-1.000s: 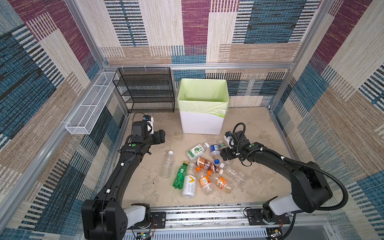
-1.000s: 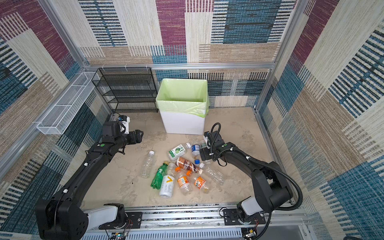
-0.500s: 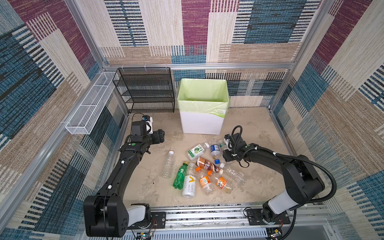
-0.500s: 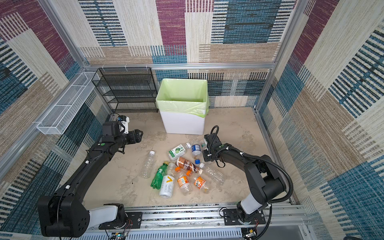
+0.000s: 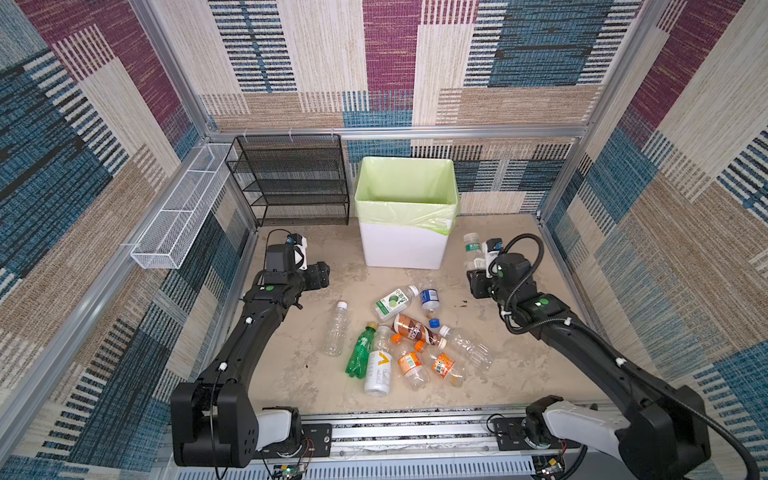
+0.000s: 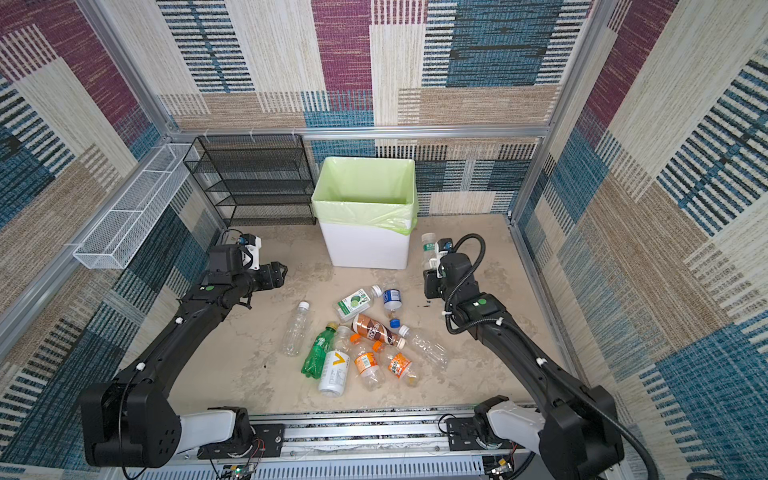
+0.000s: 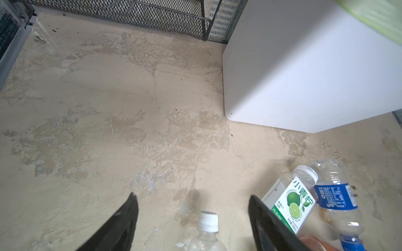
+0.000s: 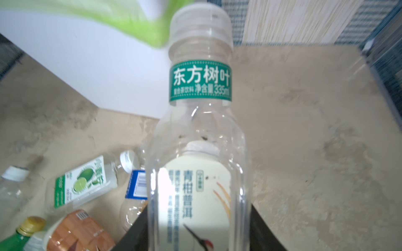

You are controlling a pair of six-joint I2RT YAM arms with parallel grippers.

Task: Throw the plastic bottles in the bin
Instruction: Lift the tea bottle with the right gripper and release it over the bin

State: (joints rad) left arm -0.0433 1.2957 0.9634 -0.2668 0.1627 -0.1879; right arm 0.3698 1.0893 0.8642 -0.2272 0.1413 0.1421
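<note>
My right gripper (image 5: 478,266) (image 8: 199,217) is shut on a clear bottle with a green neck band (image 5: 473,248) (image 6: 428,249) (image 8: 199,152). It holds the bottle nearly flat above the floor, just right of the bin (image 5: 405,249) (image 6: 365,249) (image 8: 87,65). The bin is white with a light green bag. The other plastic bottles (image 5: 399,340) (image 6: 361,336) lie in a heap in front of the bin. My left gripper (image 5: 322,276) (image 7: 192,196) is open and empty, left of the heap. It hangs over a white-capped clear bottle (image 7: 208,226) (image 5: 336,332).
A black wire-mesh rack (image 5: 291,183) stands left of the bin. A long white wire basket (image 5: 178,216) hangs on the left wall. A blue-capped bottle lies in the heap. Metal frame rails border the floor.
My right gripper closed on the green-banded bottle at the heap's far edge and lifted it up and to the right, beside the bin. The left arm has barely moved.
</note>
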